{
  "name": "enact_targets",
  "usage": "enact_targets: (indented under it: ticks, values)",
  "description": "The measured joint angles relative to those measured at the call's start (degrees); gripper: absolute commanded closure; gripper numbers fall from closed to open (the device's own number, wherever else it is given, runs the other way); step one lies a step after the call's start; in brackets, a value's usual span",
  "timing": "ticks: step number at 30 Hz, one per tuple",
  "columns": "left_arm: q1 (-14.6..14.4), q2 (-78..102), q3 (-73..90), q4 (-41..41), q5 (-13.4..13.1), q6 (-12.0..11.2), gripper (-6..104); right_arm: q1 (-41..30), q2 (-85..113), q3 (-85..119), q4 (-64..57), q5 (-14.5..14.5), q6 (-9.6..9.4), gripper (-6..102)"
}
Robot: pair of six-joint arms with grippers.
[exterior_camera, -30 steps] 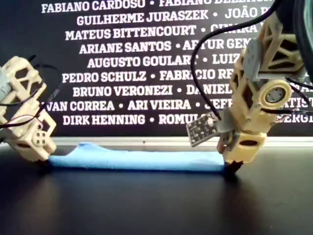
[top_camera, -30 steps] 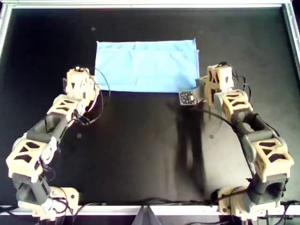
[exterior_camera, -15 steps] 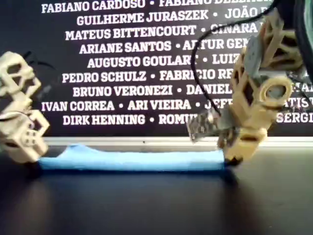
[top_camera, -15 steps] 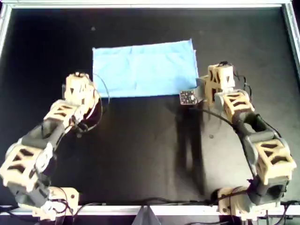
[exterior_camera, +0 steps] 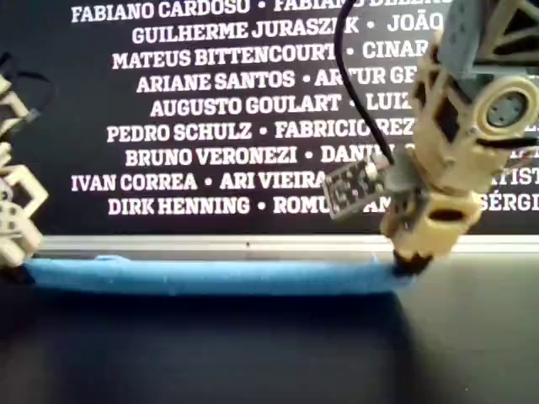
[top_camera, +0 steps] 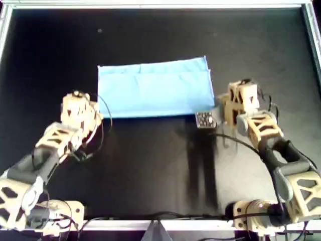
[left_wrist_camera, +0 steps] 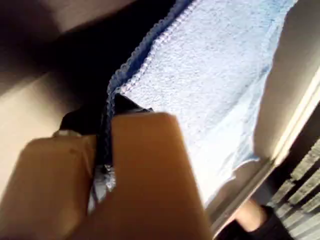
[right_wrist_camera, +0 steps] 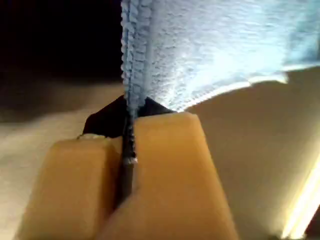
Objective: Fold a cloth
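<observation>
The cloth (top_camera: 154, 87) lies flat on the black table (top_camera: 150, 165) as a long blue strip, a little above the middle of the overhead view and toward twelve o'clock. It looks already folded once, with two layers showing at its edge in the wrist views. The big change is that the strip has slid toward six o'clock, closer to the robot, since a second ago, when its near edge sat higher in the overhead view. Both arms have pulled back with it, and in the exterior view the strip now reaches further toward nine o'clock. The left gripper (left_wrist_camera: 107, 150) has its fingers pressed together on the hem of the cloth at one near corner, at about eight o'clock from the cloth's middle in the overhead view. The right gripper (right_wrist_camera: 127, 150) is pinched tight on the hem at the other near corner, at about four o'clock. This likely means the robot is dragging the folded cloth into a better spot before the next fold. The white names on the dark wall (exterior_camera: 210, 109) behind have not moved.
</observation>
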State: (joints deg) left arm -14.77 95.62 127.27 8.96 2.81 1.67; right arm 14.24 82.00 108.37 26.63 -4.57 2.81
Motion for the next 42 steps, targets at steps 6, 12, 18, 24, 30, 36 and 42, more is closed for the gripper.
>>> enact_targets:
  ticks: [6,12,18,24,30,36,42]
  values:
    - [-0.7,4.6,6.1,0.0,0.0,-0.1,99,0.0,0.7,3.7,0.0,-0.1,0.0,95]
    - [-1.6,6.6,10.6,0.0,0.1,-0.1,99,0.2,0.8,6.8,0.0,-0.1,0.0,95]
    - [-2.6,7.0,11.7,0.0,0.1,0.1,99,0.2,1.1,8.2,0.0,-0.1,0.0,95]
    - [-2.9,7.0,11.7,0.0,0.1,0.1,99,0.2,5.9,12.6,0.0,-0.1,0.0,95]
    - [-2.9,7.0,11.7,0.0,0.1,0.1,99,0.2,10.5,14.7,0.0,-0.1,0.0,95]
    - [-3.3,7.0,11.7,0.0,0.1,0.1,99,0.2,11.1,17.2,0.0,-0.1,0.09,95]
    - [-3.3,7.0,11.7,0.0,0.1,0.1,98,0.2,11.2,17.2,0.0,-0.1,0.09,94]
